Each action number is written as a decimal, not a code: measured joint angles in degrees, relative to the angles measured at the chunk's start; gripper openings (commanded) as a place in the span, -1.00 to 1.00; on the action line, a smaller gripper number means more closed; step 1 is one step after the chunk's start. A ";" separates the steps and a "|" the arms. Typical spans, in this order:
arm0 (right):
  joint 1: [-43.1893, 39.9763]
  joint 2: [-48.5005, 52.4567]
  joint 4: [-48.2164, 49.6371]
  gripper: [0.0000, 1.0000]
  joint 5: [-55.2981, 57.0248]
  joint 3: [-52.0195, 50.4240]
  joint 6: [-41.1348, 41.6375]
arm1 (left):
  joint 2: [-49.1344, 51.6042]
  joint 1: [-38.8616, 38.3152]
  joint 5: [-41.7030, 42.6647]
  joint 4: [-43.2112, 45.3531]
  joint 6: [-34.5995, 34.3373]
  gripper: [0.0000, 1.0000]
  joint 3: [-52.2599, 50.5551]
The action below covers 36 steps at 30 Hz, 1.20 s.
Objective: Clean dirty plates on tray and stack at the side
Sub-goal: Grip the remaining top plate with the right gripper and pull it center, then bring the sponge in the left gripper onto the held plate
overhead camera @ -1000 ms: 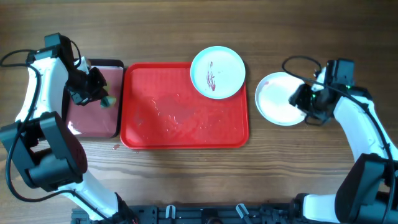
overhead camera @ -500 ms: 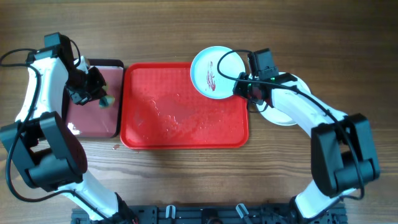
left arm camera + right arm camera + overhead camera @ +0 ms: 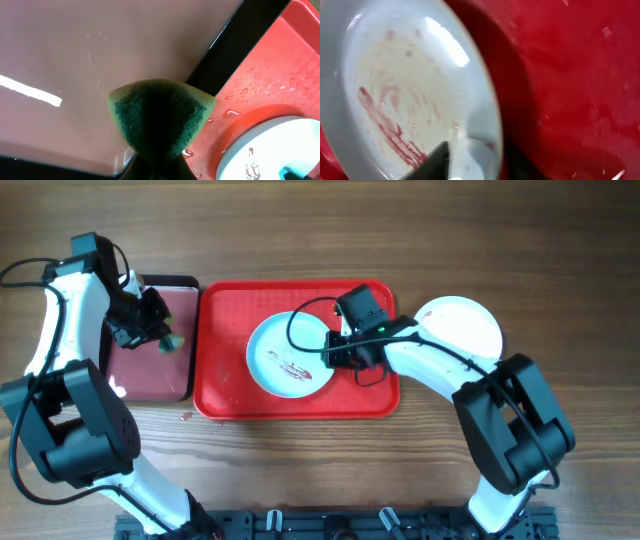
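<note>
A pale aqua plate with reddish-brown smears lies in the middle of the bright red tray. My right gripper is partly open at its right rim; in the right wrist view the gripper has one finger inside the plate and one outside over the tray. A clean white plate lies on the table to the right of the tray. My left gripper is shut on a green sponge above the maroon tray. A third plate is not visible.
The dark maroon, black-rimmed tray sits against the red tray's left side. Water drops lie on the red tray. A small reddish spot marks the wood near its front left corner.
My right arm left the white plate, took the smeared aqua plate at the tray's back right corner and pulled it to the tray's middle. The left arm stayed still.
</note>
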 measured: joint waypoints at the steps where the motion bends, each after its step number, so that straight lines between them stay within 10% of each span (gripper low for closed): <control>1: -0.02 -0.22 -0.09 0.13 0.04 0.52 -3.23 | 0.00 0.00 0.00 0.04 0.00 -0.92 0.00; 4: -0.20 -0.22 4.37 0.39 2.91 1.51 -14.08 | 0.00 0.00 -0.02 0.46 0.00 -0.92 0.00; 9: -0.20 1.70 13.97 0.22 6.80 2.27 -27.80 | 0.00 0.00 0.00 0.48 0.00 -0.92 0.00; 15: -0.20 5.64 14.91 -0.92 7.61 2.36 -26.64 | 0.00 0.00 0.00 0.59 0.02 -0.92 0.00; 25: 0.22 4.87 0.90 -0.91 -1.81 4.39 7.34 | 0.00 -1.11 -0.22 0.59 0.00 -0.92 0.00; 28: 1.51 4.87 0.24 -0.81 -2.49 4.39 7.98 | 0.00 -3.69 -0.31 0.59 0.02 -0.92 0.00; 32: 0.92 4.76 2.08 -0.15 -1.88 4.98 4.35 | 0.00 -6.84 0.02 -0.85 0.00 -0.92 0.00; 36: 0.63 4.79 2.84 -0.46 -0.66 5.84 -1.53 | 0.00 -9.66 3.39 -1.33 -0.17 -0.92 0.00</control>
